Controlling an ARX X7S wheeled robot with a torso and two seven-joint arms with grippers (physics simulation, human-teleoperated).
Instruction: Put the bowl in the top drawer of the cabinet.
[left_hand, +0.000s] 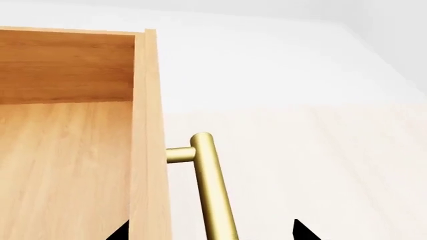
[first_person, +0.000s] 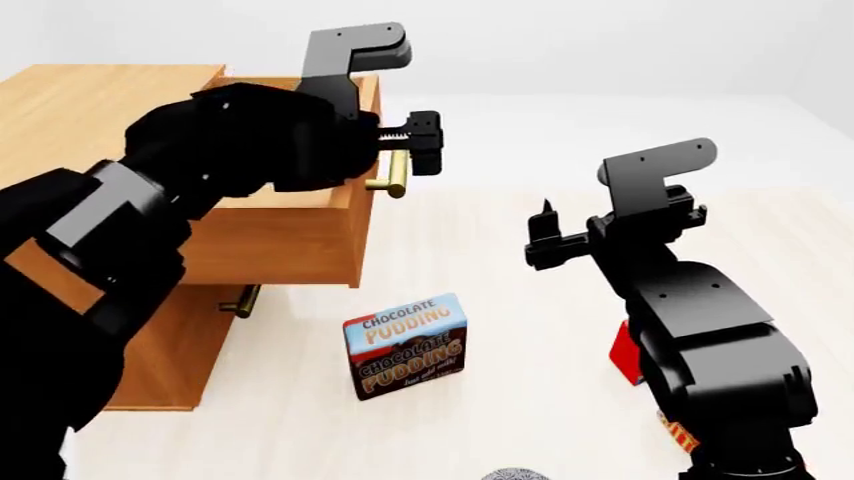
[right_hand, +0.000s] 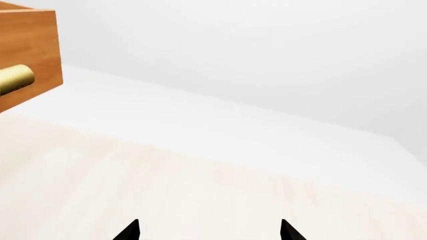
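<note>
The light wooden cabinet (first_person: 94, 110) stands at the left, with its top drawer (first_person: 274, 240) pulled out. The drawer's inside (left_hand: 60, 165) looks bare. My left gripper (first_person: 407, 150) (left_hand: 210, 232) is open at the drawer front. One fingertip is inside the drawer and the other outside, with the front panel and the brass bar handle (left_hand: 210, 185) (first_person: 390, 180) between them. My right gripper (first_person: 541, 235) (right_hand: 208, 231) hangs open and empty in mid air to the right. A grey speckled sliver (first_person: 514, 474) at the head view's bottom edge may be the bowl's rim.
A chocolate pudding box (first_person: 407, 345) stands on the pale surface in front of the cabinet. The lower drawer's small brass handle (first_person: 240, 300) shows under the open drawer. A red item (first_person: 623, 355) and an orange-lettered pack (first_person: 677, 436) sit partly hidden behind my right arm.
</note>
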